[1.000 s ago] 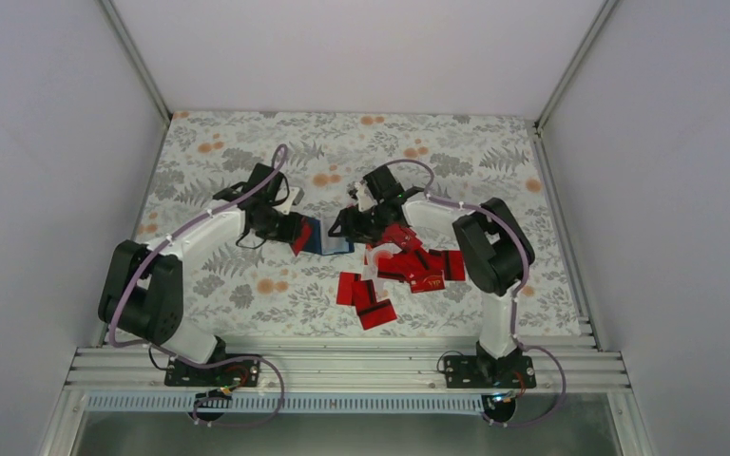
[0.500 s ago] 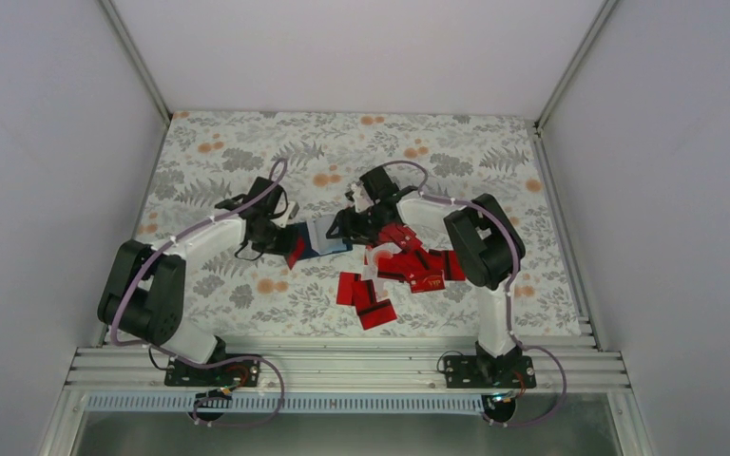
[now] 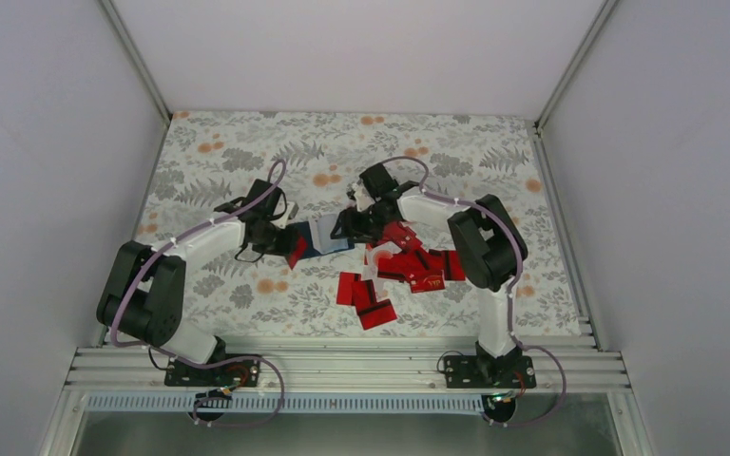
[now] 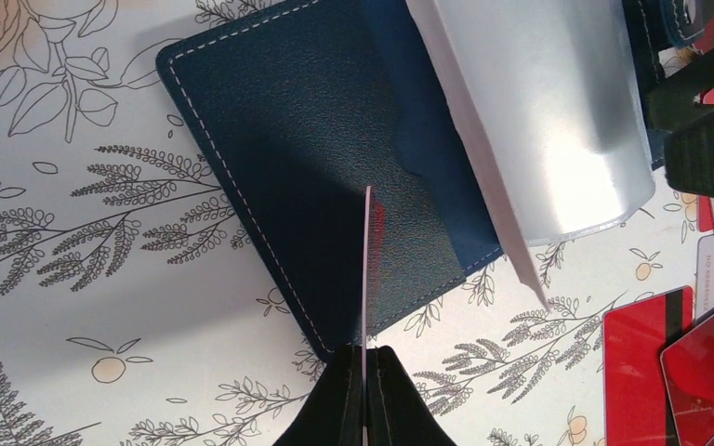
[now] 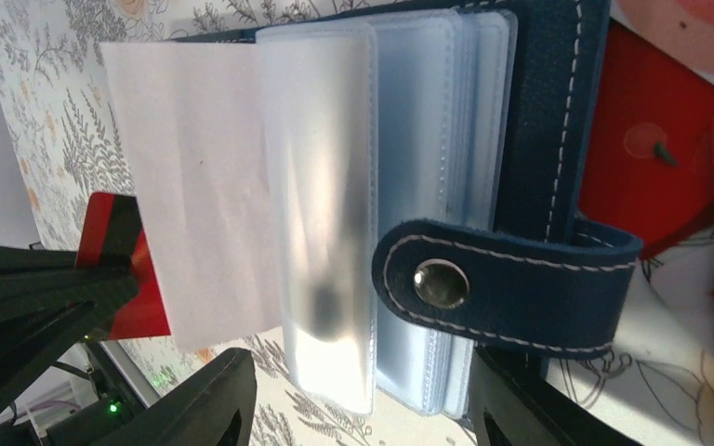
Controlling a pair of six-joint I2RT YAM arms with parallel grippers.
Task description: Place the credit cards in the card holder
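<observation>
Red credit cards (image 3: 373, 302), one with illegible gold lettering, card holder (image 4: 316, 139) open

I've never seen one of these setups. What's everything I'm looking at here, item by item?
card holder: one, navy blue, lying open mid-table between the grippers
clear sleeves: a stack, count unclear, inside the card holder
white sheet: one, sticking out from the clear sleeves
snap strap: one, navy, on the card holder's edge
loose credit cards: overlapping heap, count unclear, red, right of the card holder
held credit card: one, red, in the left gripper
tablecloth: one, white floral, covering the table
rail: one, silver, near edge
left gripper: one, black, shut on the held credit card
right gripper: one, black, open, astride the clear sleeves' edge
</observation>
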